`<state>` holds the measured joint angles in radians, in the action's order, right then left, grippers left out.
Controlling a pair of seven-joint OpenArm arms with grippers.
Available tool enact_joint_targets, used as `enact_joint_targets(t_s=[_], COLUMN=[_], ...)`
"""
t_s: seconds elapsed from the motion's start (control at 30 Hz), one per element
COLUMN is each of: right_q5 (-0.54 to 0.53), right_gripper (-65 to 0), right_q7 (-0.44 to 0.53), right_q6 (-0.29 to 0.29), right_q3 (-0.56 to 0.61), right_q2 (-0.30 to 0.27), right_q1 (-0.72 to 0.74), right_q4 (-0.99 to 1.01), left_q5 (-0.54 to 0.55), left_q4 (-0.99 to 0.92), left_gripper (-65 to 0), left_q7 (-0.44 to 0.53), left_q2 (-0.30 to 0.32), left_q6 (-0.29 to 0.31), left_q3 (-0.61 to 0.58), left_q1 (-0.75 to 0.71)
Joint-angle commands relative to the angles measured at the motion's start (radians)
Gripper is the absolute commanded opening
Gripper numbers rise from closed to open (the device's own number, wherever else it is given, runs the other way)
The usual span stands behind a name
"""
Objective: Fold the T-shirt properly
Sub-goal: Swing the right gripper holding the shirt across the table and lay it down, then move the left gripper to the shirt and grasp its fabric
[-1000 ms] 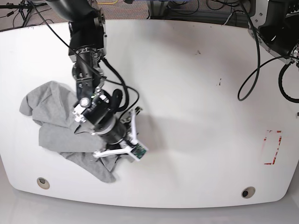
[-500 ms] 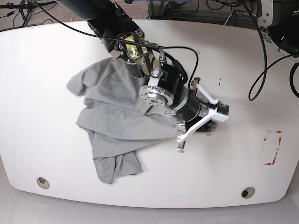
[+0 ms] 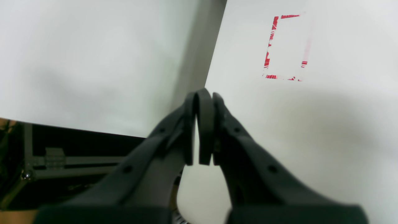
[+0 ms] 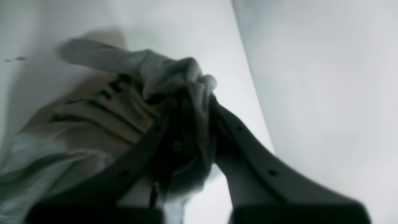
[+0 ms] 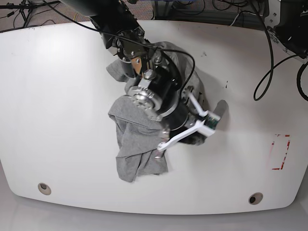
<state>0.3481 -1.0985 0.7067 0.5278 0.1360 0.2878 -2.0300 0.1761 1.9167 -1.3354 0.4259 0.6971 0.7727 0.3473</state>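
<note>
My right hand holds a bunch of the soft grey cotton T-shirt tight. The rest hangs crumpled behind and below it onto the white table. My left hand is closed and empty, far off by a red square mark. The right hand is nearer.

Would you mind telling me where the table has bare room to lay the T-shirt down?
The white table is bare along its whole near-left side, and again between the T-shirt and the red-marked rectangle. The middle is crowded: the right pincer grips bunched cloth there.
</note>
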Motion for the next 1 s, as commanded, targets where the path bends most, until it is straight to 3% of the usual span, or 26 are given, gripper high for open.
enact_joint_targets(t_s=[0.0, 0.3, 0.53, 0.7, 0.9, 0.97], right_q5=[0.018, 0.018, 0.016, 0.009, 0.012, 0.012], right_gripper=[-62.9, -62.9, -62.9, -62.9, -62.9, -62.9], right_q7=[0.008, 0.008, 0.001, 0.004, 0.004, 0.004], right_q6=[-0.009, -0.009, -0.009, -0.009, -0.009, -0.009], right_q3=[-0.114, -0.387, -0.573, -0.687, -0.754, -0.768], right_q2=[-0.019, -0.059, -0.117, -0.134, -0.135, -0.135], right_q1=[0.026, 0.069, 0.103, 0.103, 0.081, 0.078], right_q4=[-0.019, -0.019, -0.019, -0.018, -0.018, -0.018], left_q5=[0.004, 0.003, 0.001, -0.002, -0.003, 0.0], left_q4=[0.011, 0.011, 0.011, 0.01, 0.007, -0.001], left_gripper=[-65.0, -65.0, -64.3, -54.3, -34.7, -30.0], left_q7=[0.021, 0.021, 0.02, 0.02, 0.021, 0.021], left_q2=[-0.012, -0.092, -0.224, -0.325, -0.444, -0.473], left_q6=[0.001, 0.001, 0.001, 0.001, 0.001, -0.024], left_q3=[-0.005, -0.117, -0.193, -0.276, -0.368, -0.399], left_q1=[0.019, 0.019, -0.004, -0.012, -0.026, -0.03])
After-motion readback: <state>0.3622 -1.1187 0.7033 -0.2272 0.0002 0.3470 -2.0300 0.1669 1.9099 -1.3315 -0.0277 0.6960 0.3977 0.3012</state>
